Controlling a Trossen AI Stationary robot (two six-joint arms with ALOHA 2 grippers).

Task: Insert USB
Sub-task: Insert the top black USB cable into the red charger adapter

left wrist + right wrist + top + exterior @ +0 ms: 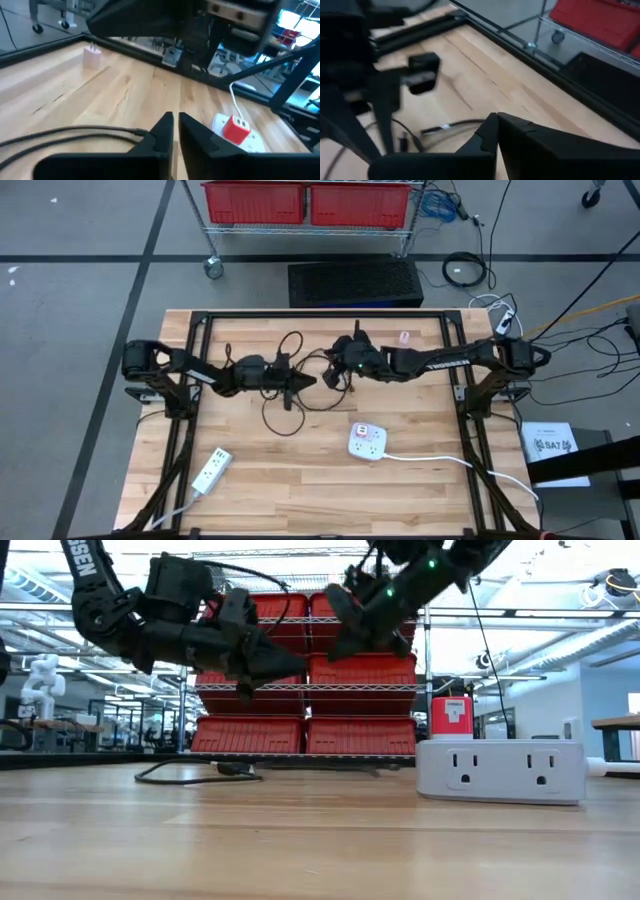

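A black USB cable lies in loops on the wooden table, between and in front of my two grippers. It shows on the boards in the low view. A white power strip lies toward the near right, with a red charger plugged into its top. My left gripper hovers above the table's middle, its fingers a slit apart with bare wood showing between them. My right gripper hangs close beside it, higher up and shut, with nothing seen between its fingers. My left gripper has two strands of the black cable running up to the outer side of one finger. Whether they touch it I cannot tell, since the finger hides their end.
A second white power strip lies near the table's near left corner. A small pale charger stands at the far edge. Black frame rails run around the table. A shelf of red bins stands beyond the table.
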